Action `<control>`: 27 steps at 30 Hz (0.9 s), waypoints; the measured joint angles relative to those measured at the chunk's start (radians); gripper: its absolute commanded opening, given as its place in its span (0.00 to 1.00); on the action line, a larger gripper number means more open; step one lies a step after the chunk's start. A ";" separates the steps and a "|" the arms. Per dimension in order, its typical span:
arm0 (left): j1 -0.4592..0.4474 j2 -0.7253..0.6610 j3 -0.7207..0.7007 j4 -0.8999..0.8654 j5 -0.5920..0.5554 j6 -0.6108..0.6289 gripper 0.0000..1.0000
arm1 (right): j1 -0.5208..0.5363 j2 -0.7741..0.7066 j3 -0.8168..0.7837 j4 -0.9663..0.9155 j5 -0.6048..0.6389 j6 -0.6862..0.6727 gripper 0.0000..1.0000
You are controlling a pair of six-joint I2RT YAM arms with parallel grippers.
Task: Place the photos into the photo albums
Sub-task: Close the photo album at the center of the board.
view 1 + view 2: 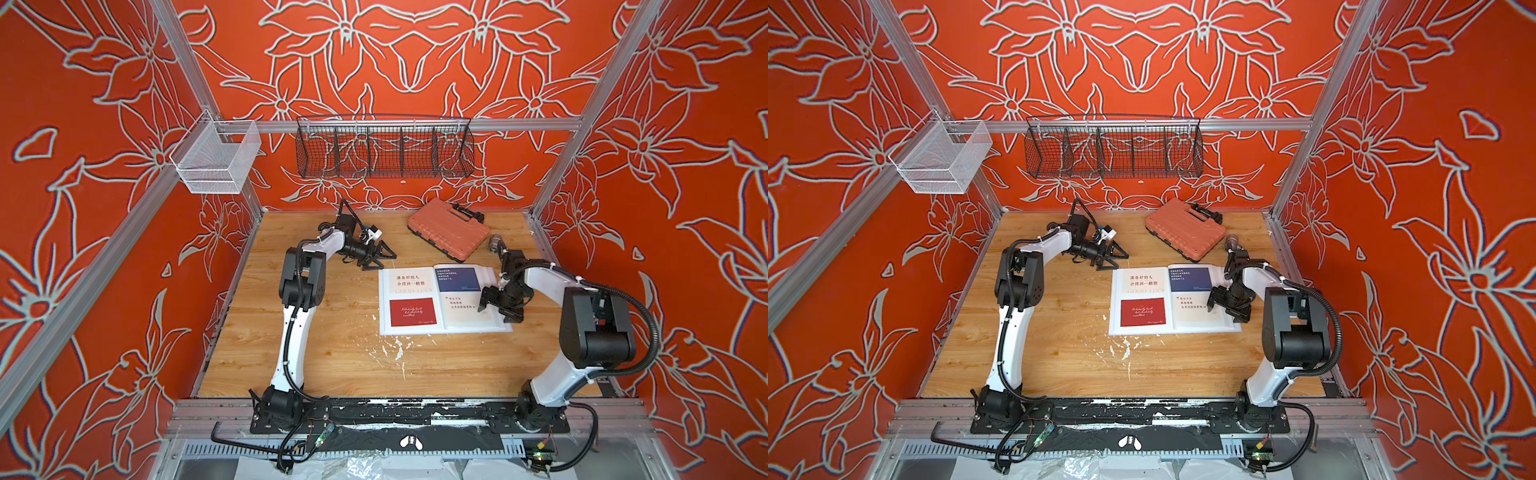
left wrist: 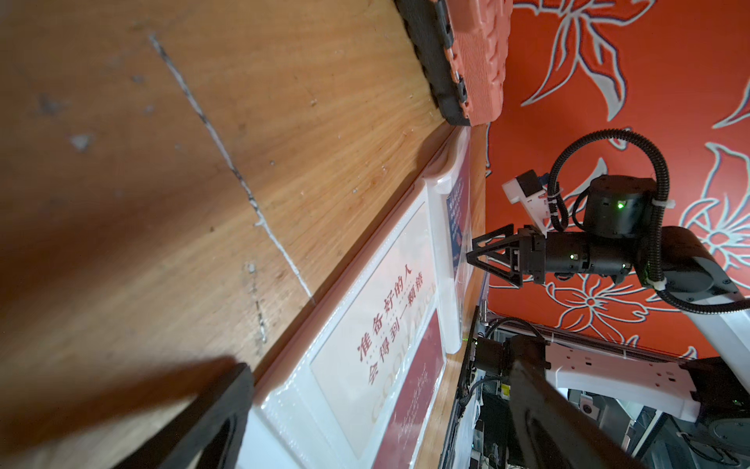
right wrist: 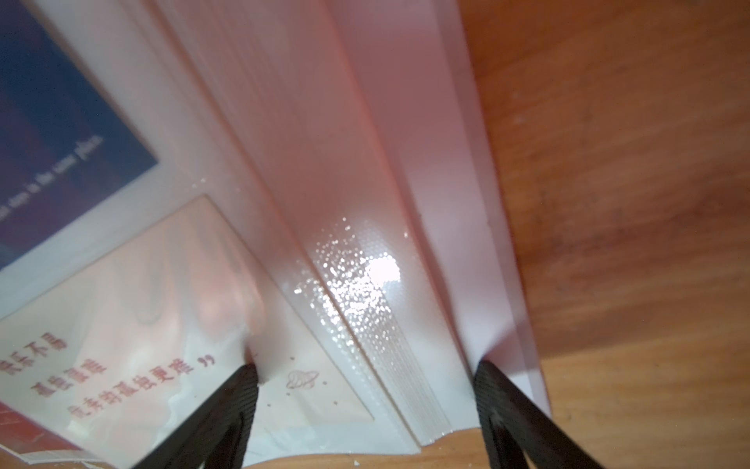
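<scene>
The photo album (image 1: 415,330) (image 1: 1142,330) lies open on the wooden table. Its left page holds a white photo with Chinese text (image 1: 413,280) above a dark red photo (image 1: 412,311). On the right page, a navy photo (image 1: 457,279) sits above another white photo (image 1: 463,305). My right gripper (image 1: 496,309) (image 3: 365,390) is open over the right page's outer edge. One fingertip (image 3: 235,390) rests on the white photo's pocket, the other at the edge of the page stack. My left gripper (image 1: 380,257) (image 2: 377,426) hangs open beyond the album's far left corner, holding nothing.
An orange ribbed case (image 1: 449,230) lies just behind the album, with a small metal cylinder (image 1: 495,243) to its right. A black wire basket (image 1: 384,151) hangs on the back rail and a white mesh basket (image 1: 216,160) on the left rail. White flecks mark the table in front of the album.
</scene>
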 measured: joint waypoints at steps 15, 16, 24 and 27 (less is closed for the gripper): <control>0.005 -0.089 -0.130 -0.036 -0.043 0.007 0.97 | 0.007 -0.075 -0.004 0.020 0.045 -0.013 0.97; 0.005 -0.094 -0.137 -0.037 -0.046 0.007 0.97 | 0.007 -0.080 -0.015 0.021 0.048 -0.013 0.97; 0.008 -0.114 -0.157 -0.048 -0.083 0.008 0.97 | 0.006 -0.050 -0.051 0.027 0.051 -0.016 0.98; 0.022 -0.114 -0.146 -0.074 -0.101 0.014 0.97 | 0.006 -0.047 -0.050 0.027 0.052 -0.016 0.97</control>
